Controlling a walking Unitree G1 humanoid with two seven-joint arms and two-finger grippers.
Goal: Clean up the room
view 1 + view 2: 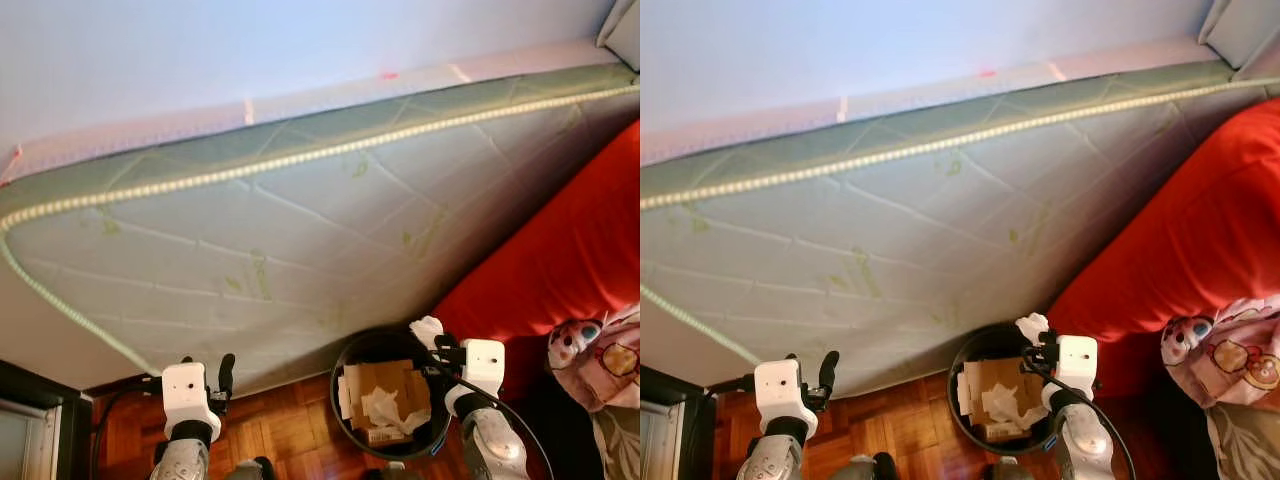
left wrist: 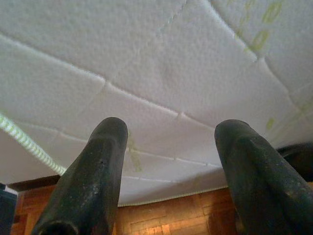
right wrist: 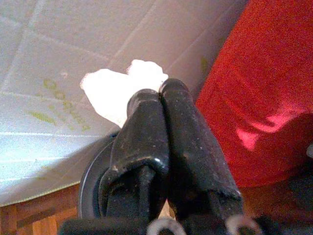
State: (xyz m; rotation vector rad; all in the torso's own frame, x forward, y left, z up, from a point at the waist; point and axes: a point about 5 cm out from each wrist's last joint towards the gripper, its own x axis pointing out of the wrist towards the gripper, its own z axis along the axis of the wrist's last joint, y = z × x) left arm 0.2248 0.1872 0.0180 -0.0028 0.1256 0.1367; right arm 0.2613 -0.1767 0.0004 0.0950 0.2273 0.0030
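Observation:
My right gripper (image 1: 432, 338) is shut on a crumpled white tissue (image 3: 120, 90) and holds it over the far right rim of a black trash bin (image 1: 345, 362). The bin stands on the wooden floor and holds cardboard pieces (image 1: 380, 385) and white paper (image 1: 385, 408). In the right wrist view the tissue sticks out past my closed fingertips (image 3: 159, 95). My left gripper (image 1: 208, 368) is open with nothing between its fingers (image 2: 93, 171), raised in front of the tilted mattress to the left of the bin.
A quilted white-and-green mattress (image 1: 300, 230) leans across the whole view, right behind the bin. A red cover (image 1: 560, 260) lies to the right, with a patterned pink cloth (image 1: 600, 350) at the right edge. Dark furniture (image 1: 30, 410) stands at the lower left on the parquet floor (image 1: 290, 420).

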